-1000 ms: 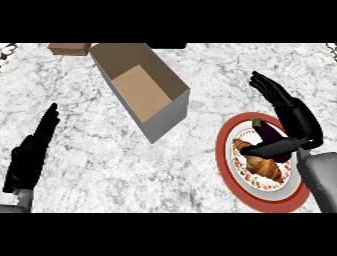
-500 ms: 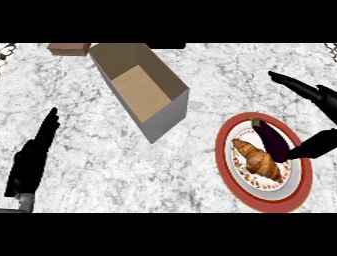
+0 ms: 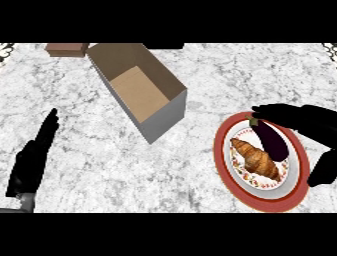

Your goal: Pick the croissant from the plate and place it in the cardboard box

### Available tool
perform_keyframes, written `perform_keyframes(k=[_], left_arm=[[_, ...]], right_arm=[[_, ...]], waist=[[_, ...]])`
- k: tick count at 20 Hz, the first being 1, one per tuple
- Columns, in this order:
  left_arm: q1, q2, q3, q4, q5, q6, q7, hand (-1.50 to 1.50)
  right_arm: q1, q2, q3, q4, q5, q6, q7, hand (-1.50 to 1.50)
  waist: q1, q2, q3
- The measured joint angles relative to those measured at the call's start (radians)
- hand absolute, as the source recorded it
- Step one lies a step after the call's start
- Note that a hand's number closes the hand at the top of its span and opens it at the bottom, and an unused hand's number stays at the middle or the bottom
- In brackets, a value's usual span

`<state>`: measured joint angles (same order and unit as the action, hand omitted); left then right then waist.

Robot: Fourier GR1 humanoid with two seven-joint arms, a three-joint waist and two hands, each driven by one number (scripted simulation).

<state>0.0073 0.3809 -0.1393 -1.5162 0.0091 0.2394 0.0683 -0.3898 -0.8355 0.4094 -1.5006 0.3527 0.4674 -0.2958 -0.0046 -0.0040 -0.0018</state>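
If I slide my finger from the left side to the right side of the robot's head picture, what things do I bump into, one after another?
Left hand → cardboard box → croissant on the plate → right hand. The eggplant overlaps the croissant and the hand, so I left it out.

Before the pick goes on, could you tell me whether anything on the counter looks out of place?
Only one thing: an eggplant lies on the plate beside the croissant, under the right hand. The cardboard box sits open and askew.
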Motion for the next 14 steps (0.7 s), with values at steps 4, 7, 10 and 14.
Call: perform_keyframes(k=[4, 7, 10, 14], left_arm=[[0.009, -0.001, 0.021, -0.007, -0.002, -0.022, -0.006, 0.0], [0.012, -0.009, 0.027, -0.032, -0.017, -0.03, 0.014, 0.0], [0.012, -0.028, 0.03, -0.033, -0.034, -0.036, 0.017, 0.0], [0.004, -0.055, 0.038, -0.027, -0.064, -0.037, 0.021, 0.0]], right_arm=[[0.04, 0.028, 0.011, -0.057, 0.065, 0.033, 0.08, -1.5], [0.075, 0.071, 0.006, -0.078, 0.124, 0.025, 0.121, -1.5], [0.109, 0.103, -0.006, -0.108, 0.173, 0.031, 0.155, -1.5], [0.136, 0.139, -0.022, -0.108, 0.249, 0.047, 0.171, -1.5]], waist=[[0.003, 0.002, 0.001], [0.004, 0.002, 0.001], [0.004, 0.003, 0.001], [0.005, 0.003, 0.002]])
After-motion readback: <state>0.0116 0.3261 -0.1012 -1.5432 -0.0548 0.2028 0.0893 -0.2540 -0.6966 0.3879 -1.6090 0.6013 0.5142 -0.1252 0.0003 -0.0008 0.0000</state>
